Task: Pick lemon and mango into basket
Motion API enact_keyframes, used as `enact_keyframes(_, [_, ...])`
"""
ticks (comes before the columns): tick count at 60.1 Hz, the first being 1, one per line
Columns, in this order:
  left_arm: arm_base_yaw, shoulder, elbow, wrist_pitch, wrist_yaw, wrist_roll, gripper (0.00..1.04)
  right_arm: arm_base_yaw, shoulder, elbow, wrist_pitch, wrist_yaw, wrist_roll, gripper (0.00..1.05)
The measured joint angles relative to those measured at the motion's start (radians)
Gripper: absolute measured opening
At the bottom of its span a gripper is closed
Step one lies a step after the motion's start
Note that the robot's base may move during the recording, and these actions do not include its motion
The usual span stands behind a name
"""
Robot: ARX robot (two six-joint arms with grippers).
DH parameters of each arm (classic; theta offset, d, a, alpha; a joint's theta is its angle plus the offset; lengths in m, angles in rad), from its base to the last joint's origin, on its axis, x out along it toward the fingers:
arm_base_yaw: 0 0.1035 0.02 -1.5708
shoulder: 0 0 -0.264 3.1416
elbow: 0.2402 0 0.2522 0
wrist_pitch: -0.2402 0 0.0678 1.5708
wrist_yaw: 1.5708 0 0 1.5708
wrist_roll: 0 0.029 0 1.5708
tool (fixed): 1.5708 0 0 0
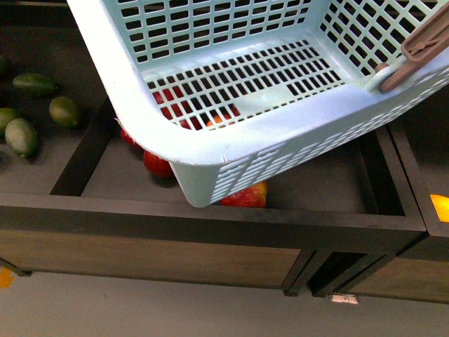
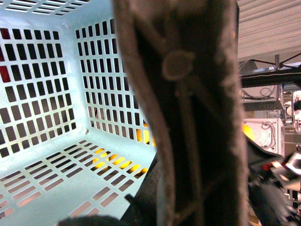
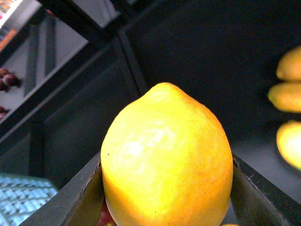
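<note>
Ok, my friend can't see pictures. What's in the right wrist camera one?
A big yellow lemon fills the middle, squeezed between the two dark fingers of the right gripper. Behind it lies a dark shelf with four more yellow fruits, and a blurry corner of the pale aqua basket shows too.

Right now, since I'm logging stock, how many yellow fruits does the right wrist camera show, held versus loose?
Lemon held in the right gripper: 1
Loose yellow fruits in the dark bin behind it: 4
Total: 5
</note>
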Motion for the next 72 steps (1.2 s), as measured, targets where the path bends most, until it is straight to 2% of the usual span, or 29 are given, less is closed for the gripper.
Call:
enact_keyframes(7, [0.000, 0.000, 0.000, 0.000, 0.000, 0.000, 0.05, 0.043, -0.136, -0.047, -0.006, -0.029, -0.035, 0.63])
enact_keyframes(15, [0.000, 0.000, 0.000, 0.000, 0.000, 0.000, 0.05, 0.140, -0.213, -0.079, -0.018, -0.037, -0.037, 0.63])
enact_keyframes(28, [0.000, 0.000, 0.000, 0.000, 0.000, 0.000, 0.05, 0.382, -0.196, -0.094, -0.023, 0.061, -0.060, 0.63])
enact_keyframes(35, [0.000, 0.000, 0.000, 0.000, 0.000, 0.000, 0.05, 0.444, -0.185, -0.119, -0.033, 0.073, -0.077, 0.63])
enact_keyframes(45, [0.000, 0.000, 0.000, 0.000, 0.000, 0.000, 0.05, 0.461, -0.190, -0.156, -0.028, 0.067, -0.084, 0.86])
enact_keyframes(51, [0.000, 0.000, 0.000, 0.000, 0.000, 0.000, 0.05, 0.436, -0.215, -0.177, -0.010, 0.066, -0.082, 0.98])
enact_keyframes(58, [0.000, 0.000, -0.004, -0.001, 0.004, -0.001, 0.05, 0.374, -0.268, -0.207, 0.029, 0.130, -0.089, 0.96])
enact_keyframes(60, [0.000, 0.000, -0.004, -0.001, 0.002, 0.000, 0.05, 0.359, -0.285, -0.229, 0.076, 0.185, -0.119, 0.94])
enact_keyframes(64, [0.001, 0.000, -0.004, -0.001, 0.000, -0.001, 0.05, 0.337, -0.324, -0.325, 0.294, 0.277, -0.206, 0.84])
enact_keyframes(66, [0.001, 0.000, -0.004, -0.001, -0.006, 0.000, 0.05, 0.333, -0.346, -0.383, 0.393, 0.290, -0.240, 0.79])
enact_keyframes(72, [0.000, 0.000, -0.004, -0.001, -0.010, 0.003, 0.05, 0.344, -0.399, -0.513, 0.555, 0.296, -0.307, 0.65])
